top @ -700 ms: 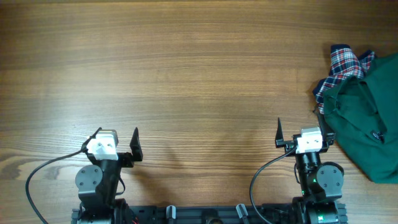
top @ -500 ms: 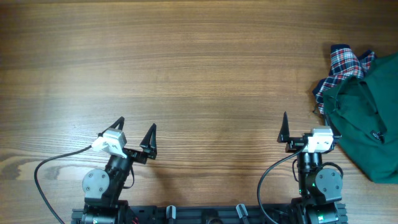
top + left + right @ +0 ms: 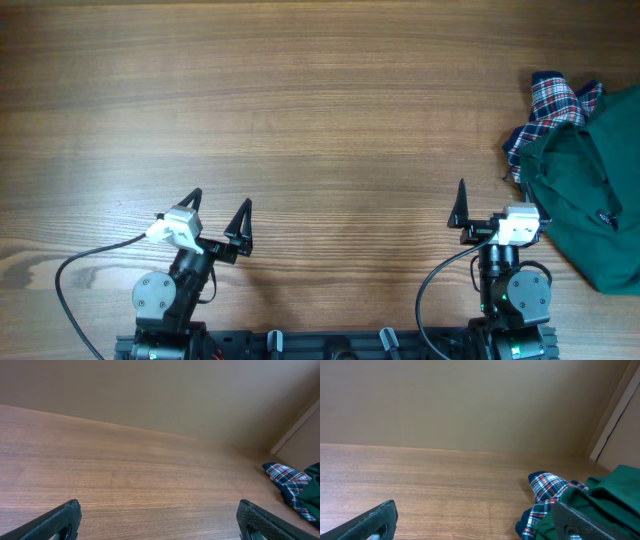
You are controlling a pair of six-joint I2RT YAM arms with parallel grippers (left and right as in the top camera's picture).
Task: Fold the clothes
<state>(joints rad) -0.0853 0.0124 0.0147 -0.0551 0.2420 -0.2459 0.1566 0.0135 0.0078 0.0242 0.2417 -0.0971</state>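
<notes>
A crumpled dark green garment (image 3: 590, 200) lies at the table's right edge, on top of a navy-red-white plaid garment (image 3: 555, 105) that sticks out at its far left side. My right gripper (image 3: 490, 195) is open and empty, just left of the green garment; its right finger is close to the cloth. In the right wrist view the plaid garment (image 3: 547, 487) and the green garment (image 3: 615, 495) lie ahead of my right gripper (image 3: 477, 522), at the right. My left gripper (image 3: 218, 202) is open and empty over bare wood at the near left, far from the clothes. The left wrist view shows my left gripper (image 3: 160, 522) with the plaid garment (image 3: 290, 480) far right.
The wooden table (image 3: 300, 110) stretches wide between and beyond the arms. A beige wall (image 3: 470, 400) rises behind the table's far edge. Both arm bases sit at the near edge, with a black cable (image 3: 80, 275) by the left one.
Both grippers have tipped up from their first pose and the left one swung a little right. Both stay open and empty. The clothes have not moved.
</notes>
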